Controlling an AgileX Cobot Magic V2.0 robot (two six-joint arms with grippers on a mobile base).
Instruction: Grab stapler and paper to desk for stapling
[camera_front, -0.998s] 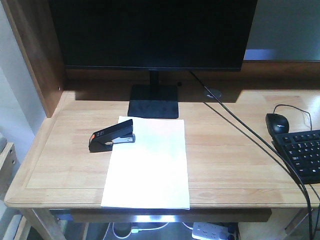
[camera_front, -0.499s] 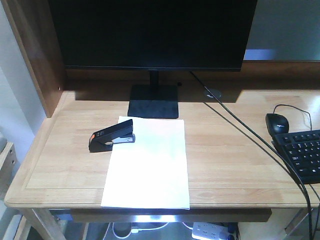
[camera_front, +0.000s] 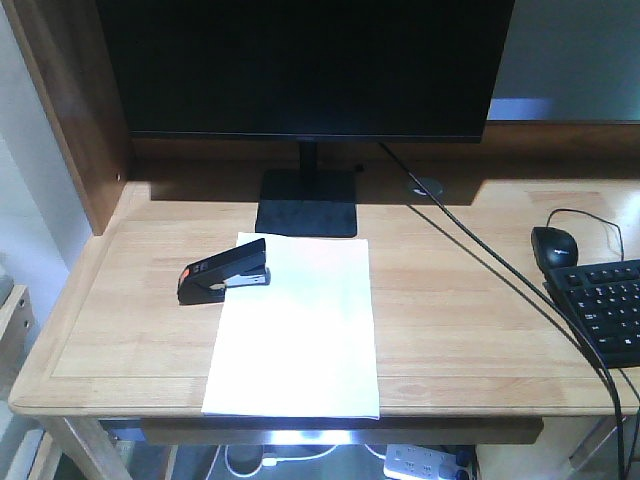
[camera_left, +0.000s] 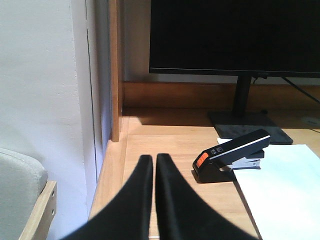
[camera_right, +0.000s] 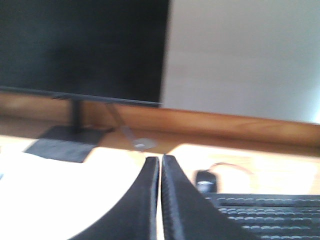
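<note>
Stapler (camera_left: 231, 156) is lying to the right of and just beyond my left end effector (camera_left: 153, 165), its long axis running left to right across my view with the orange-tipped end nearest me, so my left arm is sitting closer to it than my right. I am counting one stapler and one stack of paper (camera_front: 296, 325), both resting on the wooden surface (camera_front: 470, 320); the stapler's far-right end is overlapping the paper's far left corner, in front of the monitor stand (camera_front: 307, 203). My left end effector is clenched with nothing between its fingers. My right end effector (camera_right: 160, 167) is likewise pressed shut and empty, hovering near the one mouse (camera_right: 206, 181) and one keyboard (camera_right: 270, 210).
</note>
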